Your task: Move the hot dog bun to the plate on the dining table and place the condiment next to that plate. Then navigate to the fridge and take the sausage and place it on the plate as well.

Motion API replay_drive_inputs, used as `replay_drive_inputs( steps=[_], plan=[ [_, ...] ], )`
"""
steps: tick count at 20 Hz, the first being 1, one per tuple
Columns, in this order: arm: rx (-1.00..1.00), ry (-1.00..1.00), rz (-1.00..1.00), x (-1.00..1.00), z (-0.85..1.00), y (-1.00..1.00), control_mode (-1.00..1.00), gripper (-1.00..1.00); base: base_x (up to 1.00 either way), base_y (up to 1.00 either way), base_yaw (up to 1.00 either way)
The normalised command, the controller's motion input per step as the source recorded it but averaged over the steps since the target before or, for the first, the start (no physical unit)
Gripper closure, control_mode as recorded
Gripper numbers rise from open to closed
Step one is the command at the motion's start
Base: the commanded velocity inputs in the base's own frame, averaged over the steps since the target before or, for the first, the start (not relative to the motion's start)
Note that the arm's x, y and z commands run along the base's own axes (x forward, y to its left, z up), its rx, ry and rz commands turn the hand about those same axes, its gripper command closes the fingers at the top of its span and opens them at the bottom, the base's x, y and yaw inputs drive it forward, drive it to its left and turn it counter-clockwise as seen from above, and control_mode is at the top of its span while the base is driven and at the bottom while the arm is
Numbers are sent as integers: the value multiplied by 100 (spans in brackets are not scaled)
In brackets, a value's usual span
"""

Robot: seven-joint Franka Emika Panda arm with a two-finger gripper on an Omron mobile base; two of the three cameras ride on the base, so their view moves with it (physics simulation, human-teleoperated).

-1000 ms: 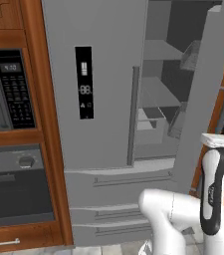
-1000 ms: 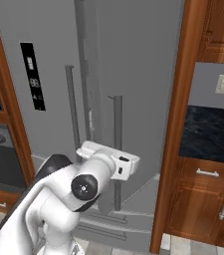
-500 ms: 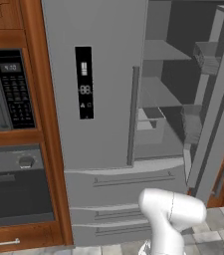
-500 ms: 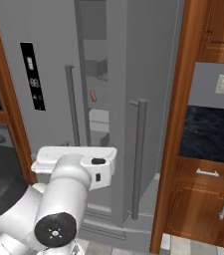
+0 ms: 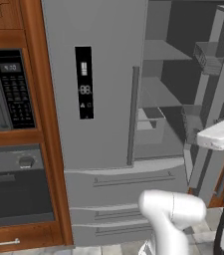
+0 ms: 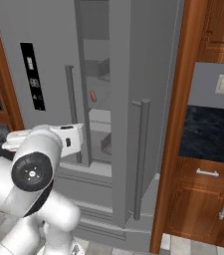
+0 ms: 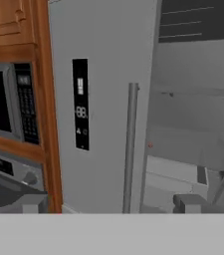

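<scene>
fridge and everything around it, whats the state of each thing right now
fridge: right door swung open, left door shut, lower drawers shut
sausage: on a shelf inside the fridge, untouched
gripper: open, empty, facing the fridge's left door
microwave: door shut
oven: door shut
lower cabinet: shut

Fridge (image 5: pixel 98 99) sits right of the microwave (image 5: pixel 4 89) and the oven (image 5: pixel 14 189) under it, its right door (image 6: pixel 133 124) swung open, sausage (image 6: pixel 93 95) on a shelf inside, drawers (image 5: pixel 128 199) below, cabinets (image 6: pixel 208 199) off to the right.
</scene>
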Motion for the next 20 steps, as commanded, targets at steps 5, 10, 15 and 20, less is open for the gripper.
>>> replay_drive_inputs(
  steps=[5,10,15,20],
  plan=[
    [-1,16,-1,100,-12,41,-100,-100,0,0,0],
    [-4,8,-22,100,-14,2,-100,-100,0,0,0],
    [-11,6,-53,81,-7,-19,-100,-100,0,0,0],
    [-3,12,-65,58,-7,-63,-100,-100,0,0,0]
  ],
)
